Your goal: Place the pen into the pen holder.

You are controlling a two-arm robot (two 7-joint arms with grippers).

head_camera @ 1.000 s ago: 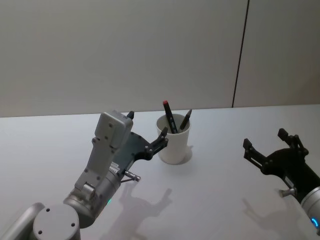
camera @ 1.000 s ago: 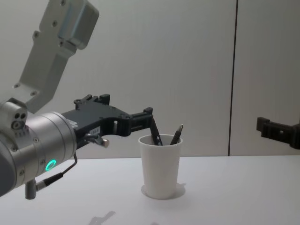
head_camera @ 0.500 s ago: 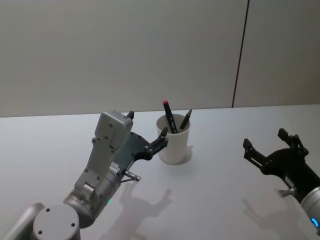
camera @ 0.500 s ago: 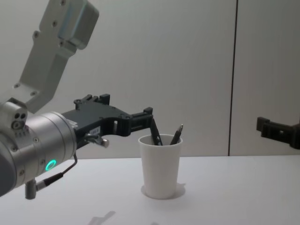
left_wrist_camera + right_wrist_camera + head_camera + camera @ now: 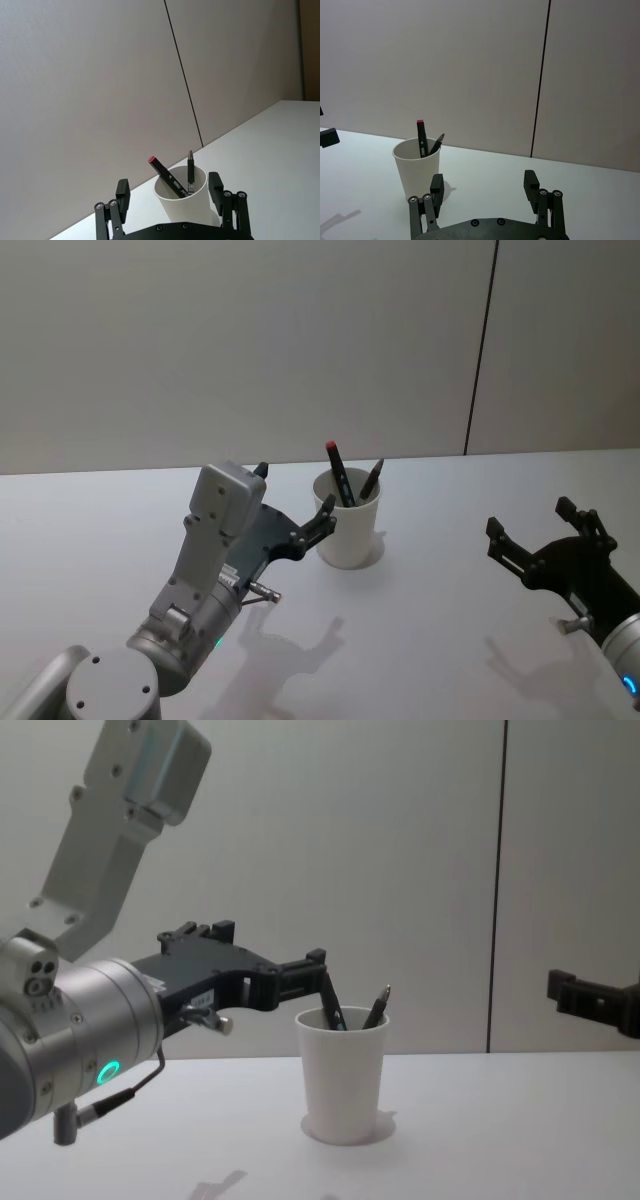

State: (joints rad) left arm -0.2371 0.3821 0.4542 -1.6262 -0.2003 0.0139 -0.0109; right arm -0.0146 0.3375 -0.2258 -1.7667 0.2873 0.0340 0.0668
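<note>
Head view – white tapered pen holder (image 5: pixel 349 535), two dark pens (image 5: pixel 338 478) inside, just beyond spread left end effector (image 5: pixel 294 488); right end effector (image 5: pixel 530 517) spread, well apart – pale counter (image 5: pixel 430 625), grey wall (image 5: pixel 250 340)

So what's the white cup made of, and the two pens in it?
The cup looks like paper: matte white, thin wall, rolled rim. The red-tipped pen and the dark pen look like hard plastic, black with small printed marks; metal can't be ruled out. The left gripper is open near the cup's rim.
</note>
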